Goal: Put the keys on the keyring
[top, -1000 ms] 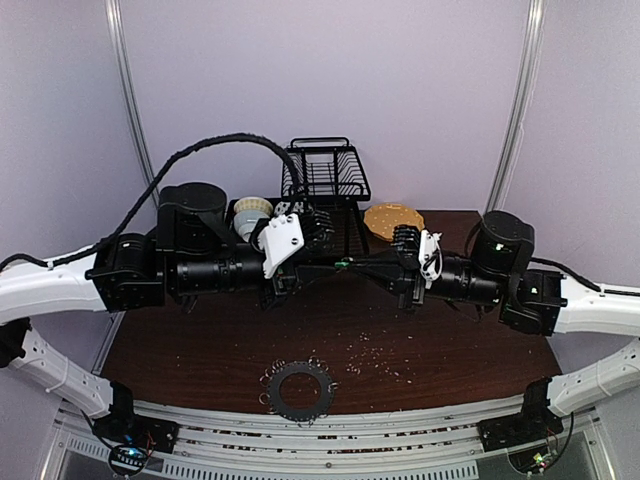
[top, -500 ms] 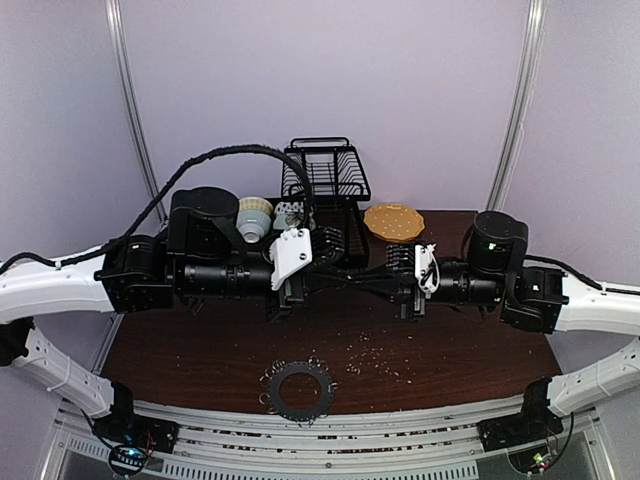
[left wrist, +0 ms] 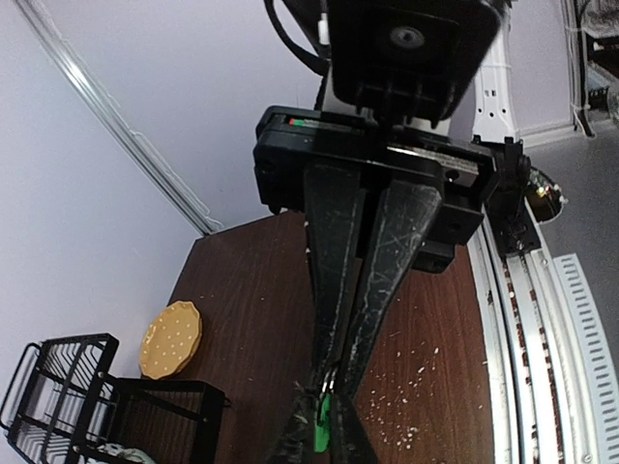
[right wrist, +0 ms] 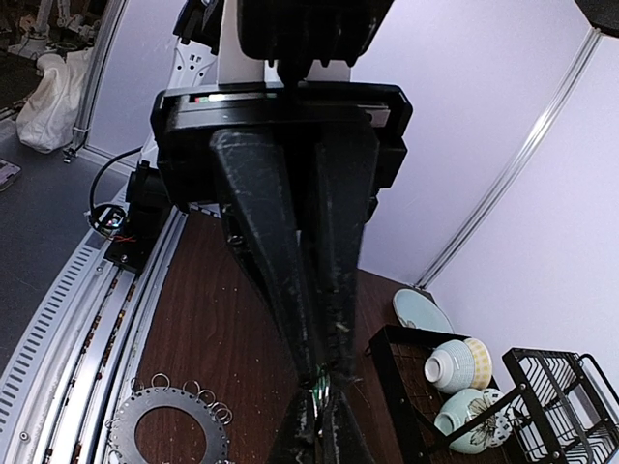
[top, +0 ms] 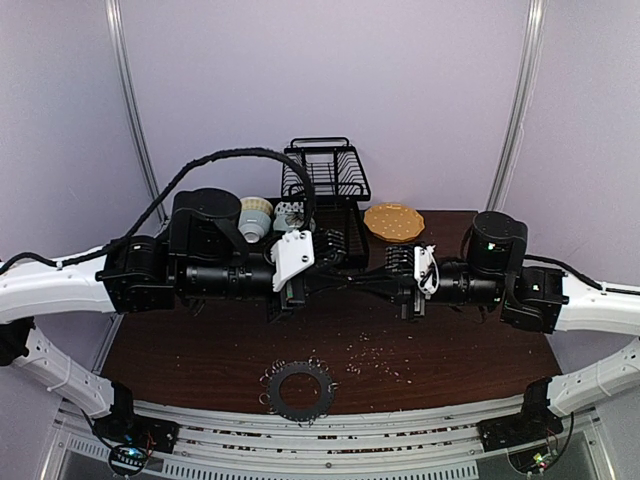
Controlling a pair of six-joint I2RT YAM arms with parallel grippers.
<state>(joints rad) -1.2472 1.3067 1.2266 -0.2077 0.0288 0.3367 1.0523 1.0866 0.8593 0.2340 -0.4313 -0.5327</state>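
- Right now the right jaws are pressed fully together, and their long black fingers [right wrist: 271, 242] taper to one tip. That tip pinches a tiny key with a bright green plastic head [left wrist: 322, 435]; the left wrist view shows the green head just beyond that tip.
- Opposite them, the left jaws are closed to a sliver, their scuffed black fingers [left wrist: 334, 261] meeting right at the key's other end. Whether they actually grip its green head is too small to tell.
- Both pairs point at each other tip to tip, roughly level, in the air above the middle of the dark brown wooden worktop [top: 200, 350]. The green key sits at the meeting point, clear of the surface.
- Nearer the arm bases, the flat dark grey ring-shaped keyring fringed with small silvery wire loops [top: 298, 409] lies on the worktop close to its front edge, well apart from the key.
- Pale crumbs [top: 375, 352] are scattered just to the right of the keyring.
- At the far edge stands a black wire basket [top: 325, 175], with a round yellow dotted disc [top: 392, 220] lying flat to its right.
- A beige ribbed cup [top: 255, 215] shows to the basket's left, beside the left arm.
- A pale blue plate [right wrist: 421, 311] lies flat near that cup in the right wrist view.
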